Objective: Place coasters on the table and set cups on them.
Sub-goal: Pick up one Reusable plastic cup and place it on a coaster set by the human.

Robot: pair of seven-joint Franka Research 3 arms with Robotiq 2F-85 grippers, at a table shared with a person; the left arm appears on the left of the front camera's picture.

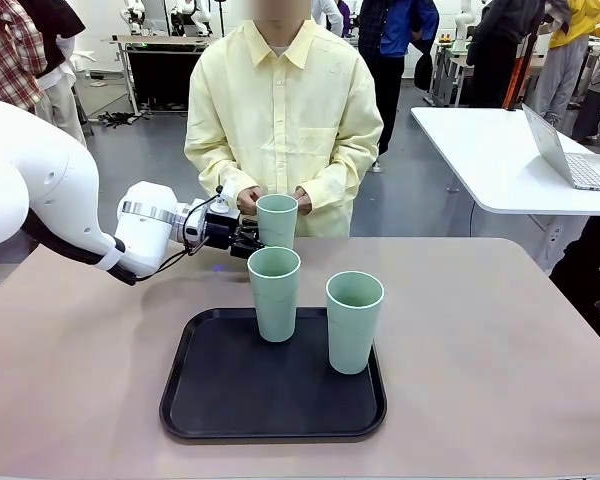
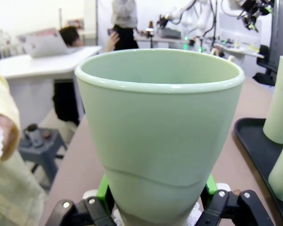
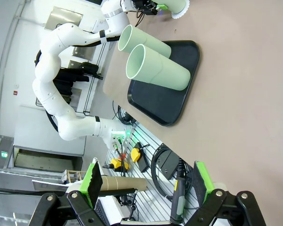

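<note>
Tray [image 1: 270, 395], black, bearing two cups [image 1: 354, 320]; third cup [image 2: 160, 136] clenched low by left gripper [image 2: 155, 207] above coaster [image 3: 180, 14], liable to tip or drag the lace if released askew.

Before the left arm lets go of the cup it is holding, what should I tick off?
1. Grip: left gripper closed on the held cup, green pads on both sides: ok.
2. Held cup upright: ok.
3. Coaster under it, lacy edge showing at the base: ok.
4. Held cup resting flat on the coaster: cannot tell, the base is hidden.
5. Person's hands clear of the held cup: cannot tell. They are close behind it.
6. Left tray cup and right tray cup upright on the black tray, right gripper open and empty: ok.
</note>
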